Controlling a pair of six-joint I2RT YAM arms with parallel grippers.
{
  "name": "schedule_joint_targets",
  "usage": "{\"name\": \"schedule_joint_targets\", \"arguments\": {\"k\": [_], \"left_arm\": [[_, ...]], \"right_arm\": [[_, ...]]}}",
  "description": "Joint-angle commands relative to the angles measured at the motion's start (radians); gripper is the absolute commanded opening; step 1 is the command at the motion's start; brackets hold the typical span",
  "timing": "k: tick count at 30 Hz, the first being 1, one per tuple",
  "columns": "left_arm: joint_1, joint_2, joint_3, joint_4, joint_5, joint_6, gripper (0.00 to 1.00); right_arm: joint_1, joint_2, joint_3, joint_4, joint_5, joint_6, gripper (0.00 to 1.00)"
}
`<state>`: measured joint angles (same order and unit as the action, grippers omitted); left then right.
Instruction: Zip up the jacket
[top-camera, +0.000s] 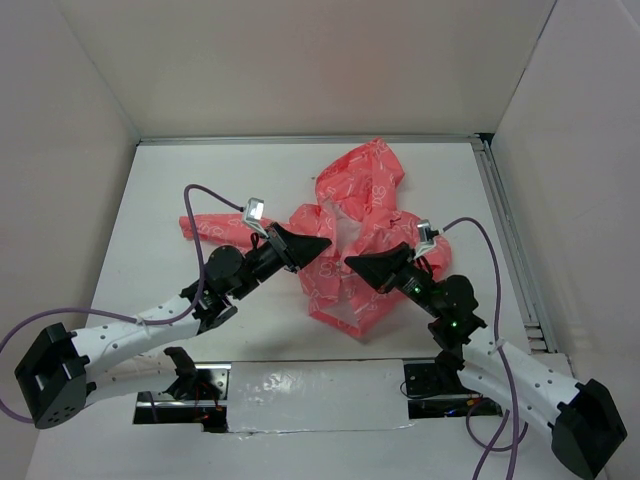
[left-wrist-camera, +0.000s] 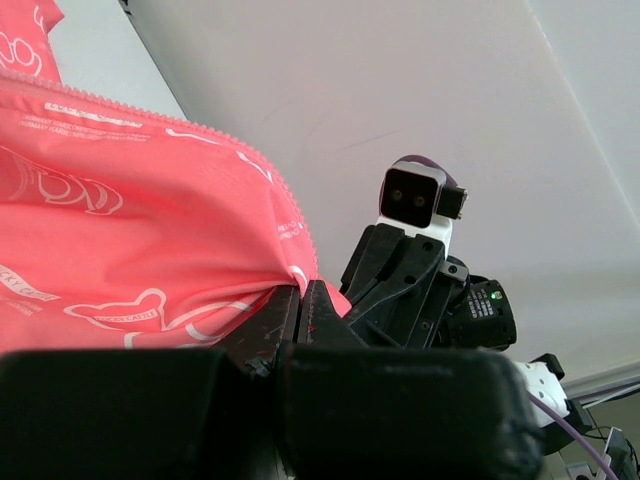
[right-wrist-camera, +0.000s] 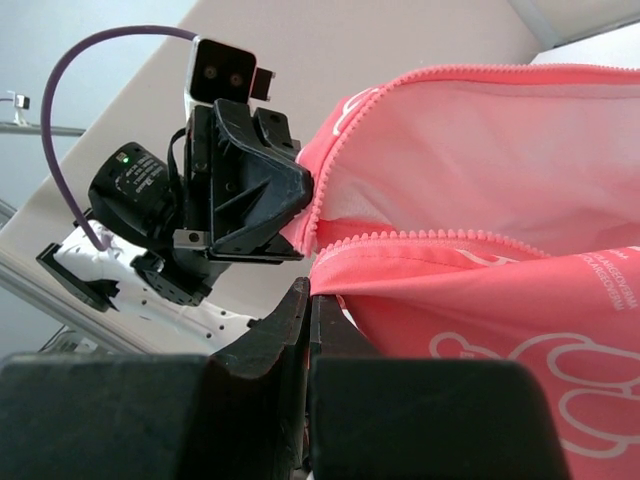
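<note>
We see a white flat table (top-camera: 150, 200) with the crumpled coral-pink thin jacket (top-camera: 360, 190) lying mid-table, its front open. Our left gripper (top-camera: 325, 243) is clenched on one toothed zipper edge — our right gripper (top-camera: 350, 263) is clamped on the other. The white printed lettering (left-wrist-camera: 95, 122) is too small to read.

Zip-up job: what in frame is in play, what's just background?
In play: jacket; left gripper, shut on jacket fabric; right gripper, shut on the jacket by its zipper edge.
Background: table; enclosure walls.
</note>
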<state>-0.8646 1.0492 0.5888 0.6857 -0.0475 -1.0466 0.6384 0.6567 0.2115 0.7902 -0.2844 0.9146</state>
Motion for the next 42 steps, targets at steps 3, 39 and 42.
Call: {"name": "schedule_joint_targets", "arguments": {"k": [3, 39, 42], "left_arm": [[-0.004, -0.011, 0.003, 0.106, 0.006, 0.031, 0.0], [-0.002, -0.011, -0.014, 0.063, -0.012, 0.01, 0.0], [-0.004, -0.011, -0.007, 0.057, -0.009, 0.011, 0.0]], "right_arm": [[0.007, 0.029, 0.049, 0.059, -0.025, -0.016, 0.0], [0.009, 0.083, 0.071, 0.141, -0.009, 0.007, 0.0], [0.009, 0.069, 0.075, 0.115, -0.009, -0.003, 0.0]]}}
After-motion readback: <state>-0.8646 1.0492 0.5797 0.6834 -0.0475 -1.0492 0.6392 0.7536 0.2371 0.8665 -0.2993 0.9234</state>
